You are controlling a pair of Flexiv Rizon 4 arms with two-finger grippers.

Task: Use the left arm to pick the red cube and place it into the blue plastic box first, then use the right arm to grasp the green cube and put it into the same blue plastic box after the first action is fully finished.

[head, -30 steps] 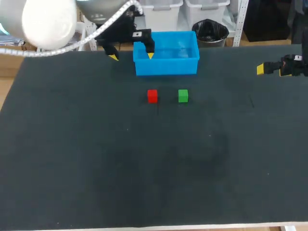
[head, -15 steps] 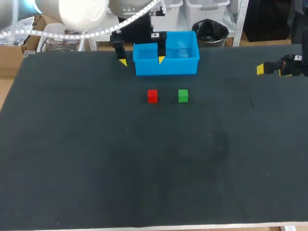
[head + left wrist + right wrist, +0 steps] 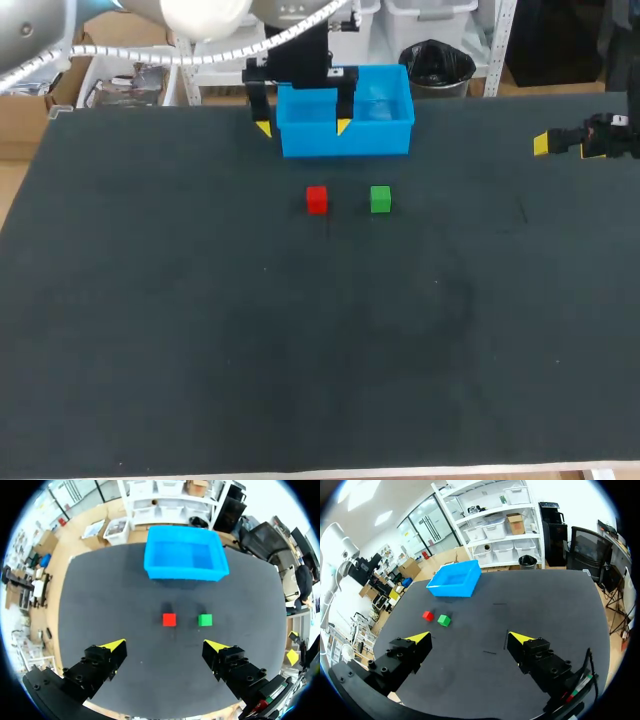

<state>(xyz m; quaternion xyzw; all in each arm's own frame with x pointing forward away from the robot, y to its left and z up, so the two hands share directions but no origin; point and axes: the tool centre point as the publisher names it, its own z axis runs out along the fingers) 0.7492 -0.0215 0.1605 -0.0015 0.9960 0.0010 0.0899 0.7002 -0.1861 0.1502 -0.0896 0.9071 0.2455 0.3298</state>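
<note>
The red cube and the green cube sit side by side on the dark table, a little in front of the blue plastic box. My left gripper hangs open, high up, and overlaps the box's left half in the head view. In its wrist view the red cube, the green cube and the box lie far ahead of the empty left gripper. My right gripper is open at the table's right edge. From the right gripper both cubes are distant.
The dark table mat stretches wide in front of the cubes. The left arm's white cable runs above the table's far left corner. The blue box holds nothing that I can see.
My left arm has swung to the right along the table's far edge, bringing its open gripper in front of the blue box. The cubes and the right arm have not moved.
</note>
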